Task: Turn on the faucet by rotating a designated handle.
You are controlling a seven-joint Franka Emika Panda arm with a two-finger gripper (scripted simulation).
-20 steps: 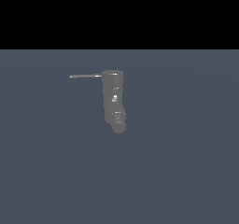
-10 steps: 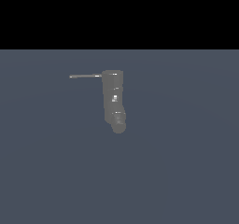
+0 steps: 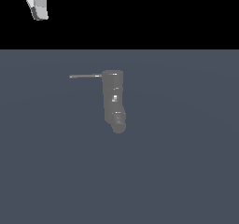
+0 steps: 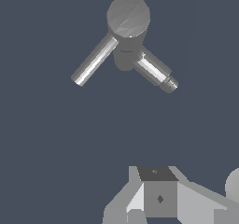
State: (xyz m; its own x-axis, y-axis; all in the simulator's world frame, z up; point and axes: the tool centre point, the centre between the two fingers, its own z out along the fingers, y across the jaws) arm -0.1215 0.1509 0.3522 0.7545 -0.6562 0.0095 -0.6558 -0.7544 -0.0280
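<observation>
Now that the hand (image 3: 35, 3) has come into the exterior view's top left corner, where half a second ago there was nothing, the approach is underway. The faucet (image 3: 113, 99) stands mid-tabletop (image 3: 186, 171), far-edge side; the handle (image 3: 85, 76) points to the exterior view's left, untouched, well apart from the hand. Can't tell if the fingers are spread.

You will find no readable text, labels, brand marks, numbers or signs in either view. The faucet (image 3: 114, 99) carries only small shiny highlights, and the end effector (image 4: 158, 197) shows a small dark diamond mark, not a character.
</observation>
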